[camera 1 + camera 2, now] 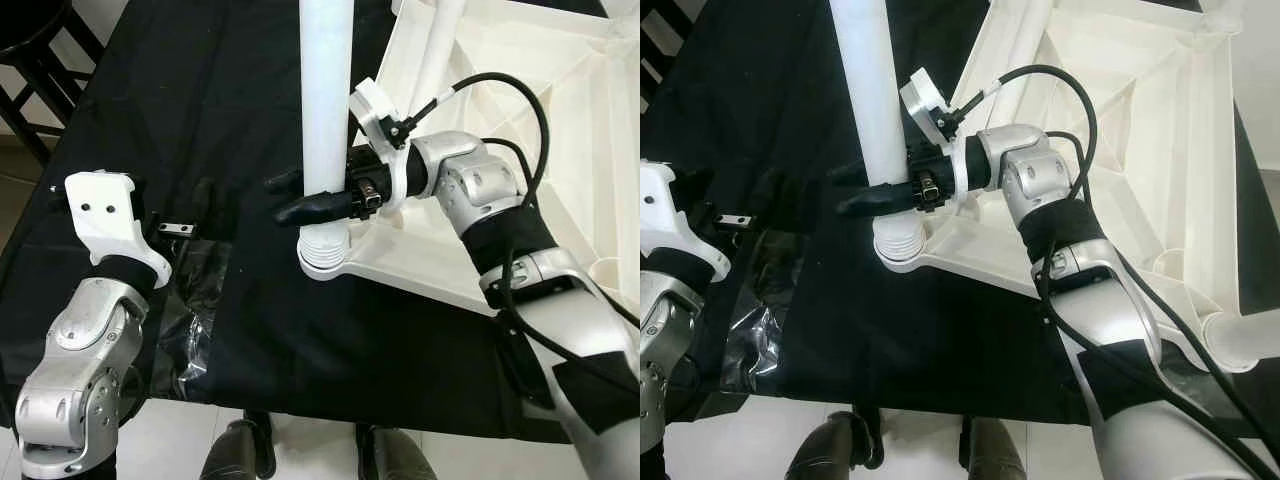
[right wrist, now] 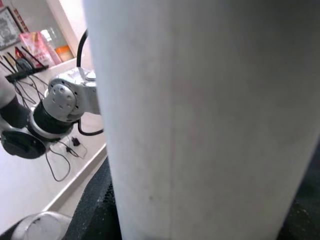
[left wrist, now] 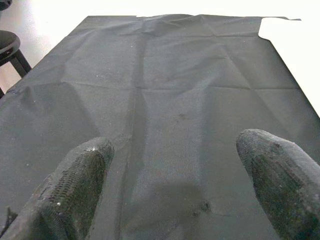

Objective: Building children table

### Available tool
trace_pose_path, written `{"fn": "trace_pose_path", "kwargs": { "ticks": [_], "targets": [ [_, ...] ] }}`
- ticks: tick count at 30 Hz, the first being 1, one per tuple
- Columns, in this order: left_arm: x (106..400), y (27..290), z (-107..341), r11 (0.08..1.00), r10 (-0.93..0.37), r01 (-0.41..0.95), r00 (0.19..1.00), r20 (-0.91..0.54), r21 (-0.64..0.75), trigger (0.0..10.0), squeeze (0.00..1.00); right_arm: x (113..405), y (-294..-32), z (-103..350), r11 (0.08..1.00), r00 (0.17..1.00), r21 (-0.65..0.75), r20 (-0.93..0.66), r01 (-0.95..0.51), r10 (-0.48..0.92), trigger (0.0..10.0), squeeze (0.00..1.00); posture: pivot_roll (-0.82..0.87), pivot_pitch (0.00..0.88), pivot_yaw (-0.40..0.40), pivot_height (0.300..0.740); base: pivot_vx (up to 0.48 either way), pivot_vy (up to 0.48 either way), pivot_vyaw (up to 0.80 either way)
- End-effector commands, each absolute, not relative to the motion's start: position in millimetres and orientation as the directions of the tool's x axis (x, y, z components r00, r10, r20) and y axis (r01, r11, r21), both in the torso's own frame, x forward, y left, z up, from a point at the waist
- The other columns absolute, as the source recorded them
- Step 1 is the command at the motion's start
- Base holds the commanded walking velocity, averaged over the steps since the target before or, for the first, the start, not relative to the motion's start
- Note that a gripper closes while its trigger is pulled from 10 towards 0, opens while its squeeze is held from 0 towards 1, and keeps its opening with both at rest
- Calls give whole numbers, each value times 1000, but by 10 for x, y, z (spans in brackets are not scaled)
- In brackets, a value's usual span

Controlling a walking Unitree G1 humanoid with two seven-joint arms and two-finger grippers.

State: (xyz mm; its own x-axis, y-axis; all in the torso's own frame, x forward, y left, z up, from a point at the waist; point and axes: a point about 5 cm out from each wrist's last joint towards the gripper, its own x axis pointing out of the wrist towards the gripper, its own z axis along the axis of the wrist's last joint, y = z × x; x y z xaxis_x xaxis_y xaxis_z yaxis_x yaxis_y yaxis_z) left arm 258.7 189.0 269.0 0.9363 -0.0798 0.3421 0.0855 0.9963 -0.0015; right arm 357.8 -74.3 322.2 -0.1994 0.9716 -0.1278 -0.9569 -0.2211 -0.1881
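While no writing shows, right gripper (image 1: 300,197) clamps white leg (image 1: 326,90).

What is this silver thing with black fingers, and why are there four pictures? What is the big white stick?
That is a robot with two silver arms. Each arm ends in a gripper with two long black fingers. Two pictures come from cameras in its head, looking down. The other two come from small cameras on its wrists, looking along the fingers.

The right gripper is closed around a white table leg, which stands upright in a round socket at a corner of the white upside-down tabletop. In the right wrist picture the leg is very close.

The left gripper is open and holds nothing. It hovers over the black cloth that covers the surface.
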Motion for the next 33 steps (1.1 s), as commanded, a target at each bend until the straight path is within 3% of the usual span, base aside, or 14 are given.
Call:
{"fn": "trace_pose_path", "kwargs": {
  "ticks": [1,8,16,27,33],
  "targets": [
    [2539,1940,2670,998,-65,65,943,327,11,10000,0,3592,-719,3089,-237,-199,-189,-201,-953,959,10000,0,43,459,-16,740,0,0,0],
    [2541,1934,2677,998,-66,66,942,328,12,10000,0,3583,-631,3001,-262,-182,-285,-278,-922,943,10000,0,41,460,-16,740,0,0,0],
    [2541,1923,2672,998,-66,66,943,326,11,10000,0,3565,-612,2884,-244,-161,-331,-257,-912,953,10000,0,38,460,-15,740,0,0,0],
    [2543,1912,2670,997,-72,72,943,326,12,10000,0,3518,-681,2773,-236,-186,-299,-188,-924,964,10000,0,37,447,-7,740,0,0,0],
    [2544,1900,2670,997,-77,78,942,327,12,10000,0,3510,-768,2669,-185,-153,-271,-136,-945,979,10000,0,39,436,0,740,0,0,0]
  ]
}}
